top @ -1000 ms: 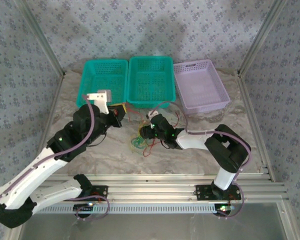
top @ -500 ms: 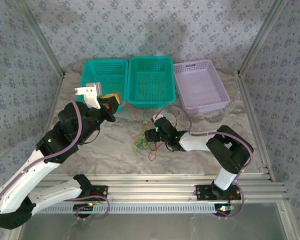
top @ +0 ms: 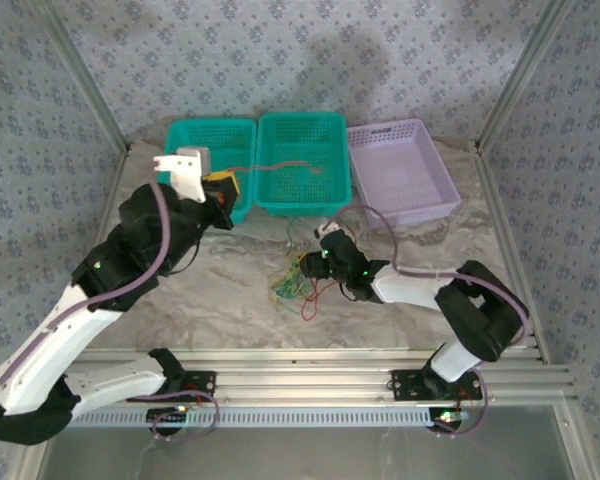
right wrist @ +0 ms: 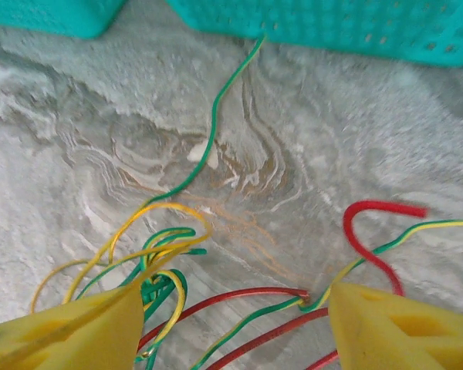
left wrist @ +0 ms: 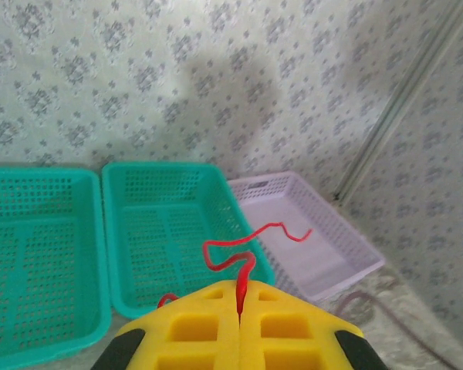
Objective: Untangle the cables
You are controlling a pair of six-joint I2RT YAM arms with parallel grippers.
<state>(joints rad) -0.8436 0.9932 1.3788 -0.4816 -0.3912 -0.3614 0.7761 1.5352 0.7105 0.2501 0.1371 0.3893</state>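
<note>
Left gripper (left wrist: 239,302) clenched on red cable (left wrist: 242,276), held aloft; right gripper (right wrist: 231,308) spread apart over tangled cables (right wrist: 160,250) on table (right wrist: 309,139).

Glossy, smooth, thin red, green and yellow cables (top: 295,283) are lying on a matt, marble-veined grey tabletop (top: 230,300).

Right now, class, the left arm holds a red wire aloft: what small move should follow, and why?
Probably lower the left gripper and release: it pinches the red wire, apparently clear of the tangle, above the middle teal basket.
</note>
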